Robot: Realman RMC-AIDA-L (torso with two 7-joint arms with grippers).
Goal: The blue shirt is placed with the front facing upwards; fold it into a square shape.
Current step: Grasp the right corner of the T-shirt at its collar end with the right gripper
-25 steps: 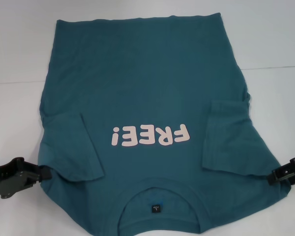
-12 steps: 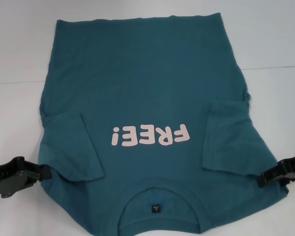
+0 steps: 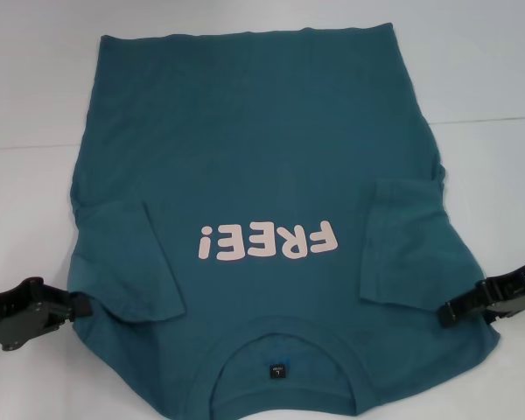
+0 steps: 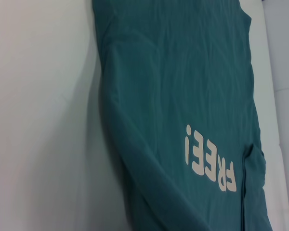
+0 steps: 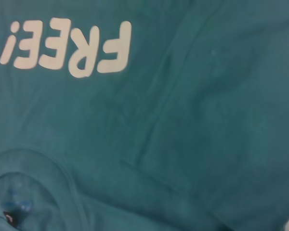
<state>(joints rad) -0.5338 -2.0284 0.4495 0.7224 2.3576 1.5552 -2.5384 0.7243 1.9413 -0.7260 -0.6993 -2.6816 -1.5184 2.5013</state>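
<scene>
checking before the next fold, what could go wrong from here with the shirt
The right claw is over the shirt near the shoulder, while the left claw sits at the opposite edge; an uneven pinch could skew the fold. Both sleeves are already folded inward, the left sleeve looks loose, and lifting may flip it open. The hem end is narrower, so the square may come out lopsided.

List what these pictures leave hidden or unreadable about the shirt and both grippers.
- Blue shirt: its collar end is cut off by the head view's lower edge.
- Collar label: print too small to read in the head view.
- Left gripper and right gripper: both at the shirt's side edges; the head view does not settle any grasp, and neither wrist view shows them.
</scene>
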